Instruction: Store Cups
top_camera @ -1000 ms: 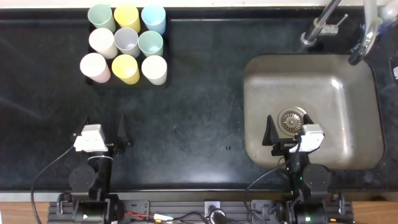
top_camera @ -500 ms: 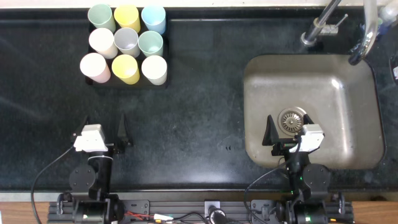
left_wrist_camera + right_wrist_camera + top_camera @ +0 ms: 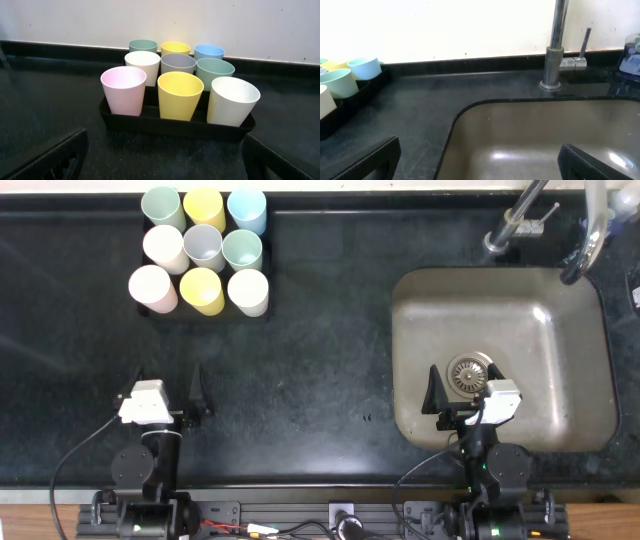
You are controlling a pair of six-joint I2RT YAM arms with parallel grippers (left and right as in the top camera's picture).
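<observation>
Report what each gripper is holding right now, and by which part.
Nothing is held. The left gripper and the right gripper are both open and empty; all nine cups stand in the black tray, apart from both.

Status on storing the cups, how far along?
Done: all nine cups stand upright in the black tray. In hand: nothing; left tool and right tool are open and empty, near their bases. Left: apparently nothing; no loose cup on the counter or in the sink.
</observation>
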